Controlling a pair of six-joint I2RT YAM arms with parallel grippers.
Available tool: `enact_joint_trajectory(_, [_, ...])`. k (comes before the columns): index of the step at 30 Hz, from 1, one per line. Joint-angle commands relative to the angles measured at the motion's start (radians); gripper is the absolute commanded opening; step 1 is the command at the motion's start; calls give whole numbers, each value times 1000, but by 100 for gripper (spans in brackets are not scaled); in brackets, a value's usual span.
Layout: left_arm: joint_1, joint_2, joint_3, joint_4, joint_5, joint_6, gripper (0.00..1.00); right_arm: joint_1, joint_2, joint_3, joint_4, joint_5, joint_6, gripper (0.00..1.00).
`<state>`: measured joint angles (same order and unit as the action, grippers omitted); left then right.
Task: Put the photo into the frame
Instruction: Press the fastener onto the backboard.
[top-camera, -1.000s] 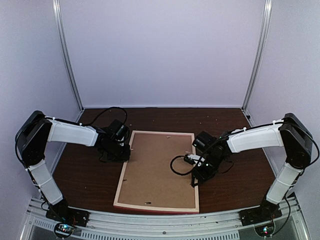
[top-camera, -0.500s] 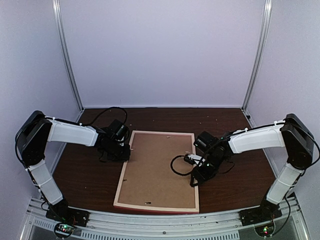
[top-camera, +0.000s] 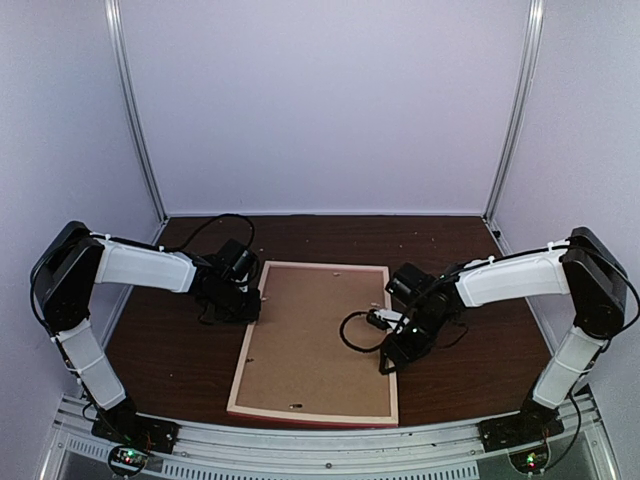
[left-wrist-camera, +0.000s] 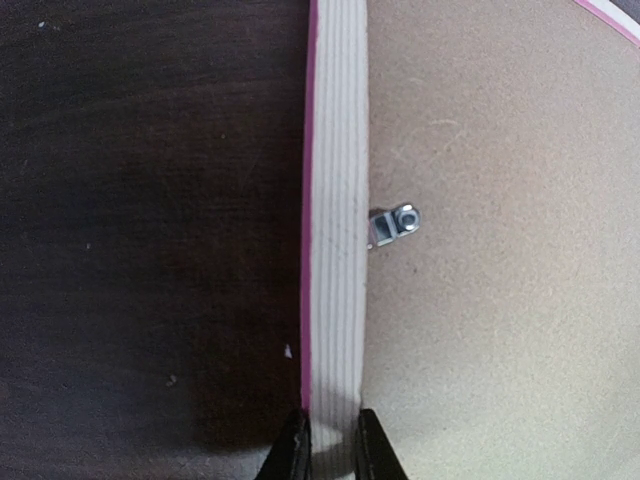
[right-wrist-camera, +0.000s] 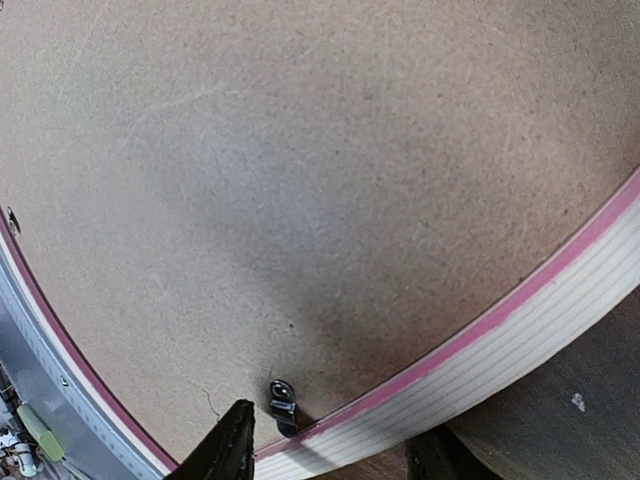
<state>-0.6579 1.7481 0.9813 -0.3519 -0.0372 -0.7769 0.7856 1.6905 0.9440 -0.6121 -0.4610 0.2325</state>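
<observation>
- The left claw (left-wrist-camera: 332, 450) is pressed together on the frame (left-wrist-camera: 335, 250), one finger on each face of the pale ribbed side rail along the frame's left edge.
- The right claw (right-wrist-camera: 330, 452) stands spread astride the frame's right rail. One finger is over the backing board (right-wrist-camera: 300, 180) and the other is outside the rail, neither clearly touching it.
- A small metal turn clip (left-wrist-camera: 395, 222) sits just inside the left rail, and another lies near the right claw's inner finger. These look like the catches that hold the board in.
- The frame lies face down on the bench (top-camera: 170, 350) between the two arms, with the brown board filling its back. The photo is not in view, so whether it lies under the board cannot be told.
- The frame is probably light and stiff but thin. A long rail gripped at one point may twist, so a hold on both long rails near the middle looks safest.
- The ribbed wood should give the fingers bite. The pink front face and any glazing, if fitted, would be the fragile parts.
- The frame's near edge lies close to the bench's front lip, so there is little slack there. There is open bench beyond the frame's far edge and outside both long rails.
</observation>
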Motion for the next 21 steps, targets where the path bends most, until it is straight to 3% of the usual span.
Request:
enact_joint_trajectory(1, [2,42,-27,7,20,-18,0,15,90,-30,59,182,-29,52])
enact_joint_trajectory(21, [2,44,-32,8,17,-19,0,34,112,-37,71,249,-18,42])
